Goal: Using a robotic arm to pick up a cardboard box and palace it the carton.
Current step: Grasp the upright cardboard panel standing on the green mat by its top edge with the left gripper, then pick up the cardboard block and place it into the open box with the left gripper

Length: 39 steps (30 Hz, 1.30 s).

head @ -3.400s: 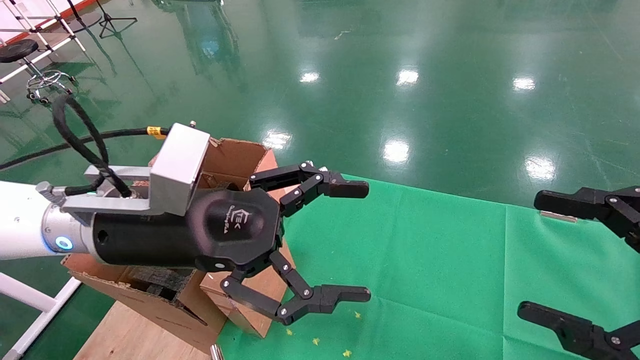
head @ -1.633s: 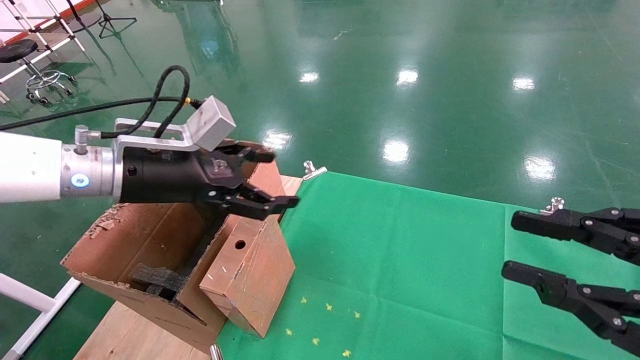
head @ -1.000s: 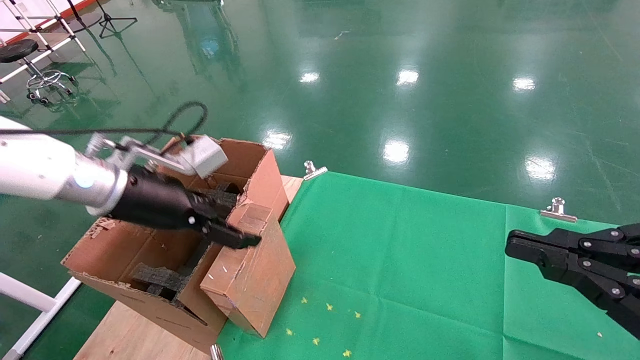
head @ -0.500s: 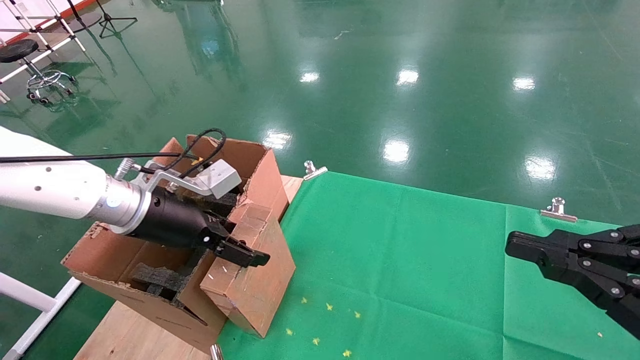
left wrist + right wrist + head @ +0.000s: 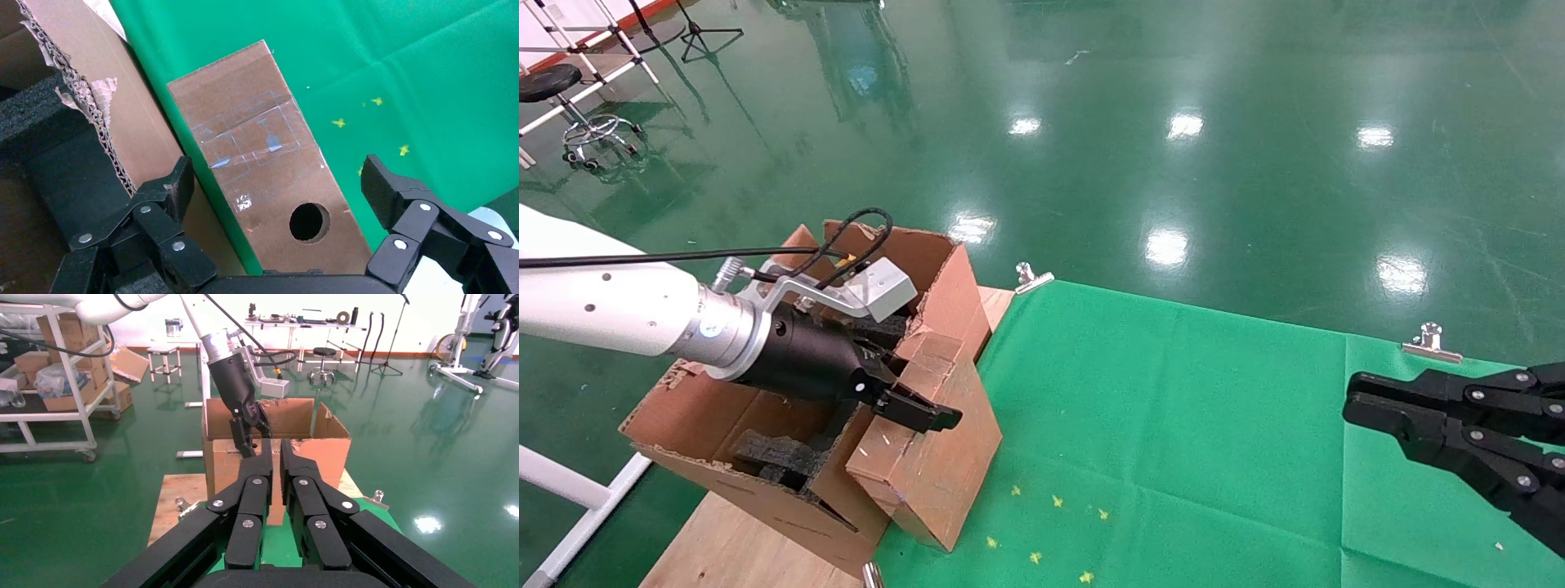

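The setting is a robotics lab or test hall. The floor (image 5: 1254, 98) is glossy green epoxy reflecting ceiling lights. A work table is covered with a green cloth (image 5: 1173, 425) fastened by metal clips (image 5: 1430, 343). The right wrist view shows a metal shelf cart (image 5: 55, 404) loaded with cardboard boxes, a workbench (image 5: 306, 321) along the far wall, stools (image 5: 324, 355), stands and tripods.

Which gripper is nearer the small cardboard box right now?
Left. The left gripper is right above the cardboard box, fingers open on either side of its top, next to the carton. The right gripper hangs far off over the green cloth, shut.
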Motion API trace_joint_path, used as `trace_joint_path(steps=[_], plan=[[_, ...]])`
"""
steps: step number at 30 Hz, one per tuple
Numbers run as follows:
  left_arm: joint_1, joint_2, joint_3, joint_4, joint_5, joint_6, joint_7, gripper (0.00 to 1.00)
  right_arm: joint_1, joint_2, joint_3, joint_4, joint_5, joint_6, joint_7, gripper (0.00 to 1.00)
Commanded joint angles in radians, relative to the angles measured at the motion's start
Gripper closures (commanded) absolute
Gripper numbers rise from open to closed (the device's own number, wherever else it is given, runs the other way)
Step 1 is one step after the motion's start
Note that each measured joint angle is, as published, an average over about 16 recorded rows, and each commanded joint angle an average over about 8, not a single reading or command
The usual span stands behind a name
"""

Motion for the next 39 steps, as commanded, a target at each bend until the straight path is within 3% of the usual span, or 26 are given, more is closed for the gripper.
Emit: trace_joint_path(steps=[1, 27, 34, 39], plan=[[0.0, 0.0, 0.0, 0.0, -0.001, 0.0, -0.001, 1.0, 0.0, 0.0, 0.0, 0.0, 0.0, 0.0, 0.0, 0.0], [-0.019, 0.004, -0.015, 0.023, -0.034, 0.011, 0.03, 1.0, 0.0, 0.0, 0.0, 0.0, 0.0, 0.0, 0.0, 0.0], [-0.119, -0.012, -0.084, 0.099, -0.122, 0.02, 0.15, 1.0, 0.0, 0.0, 0.0, 0.0, 0.0, 0.0, 0.0, 0.0], [-0.246, -0.033, -0.132, 0.215, -0.12, 0.025, 0.253, 1.0, 0.0, 0.0, 0.0, 0.0, 0.0, 0.0, 0.0, 0.0]])
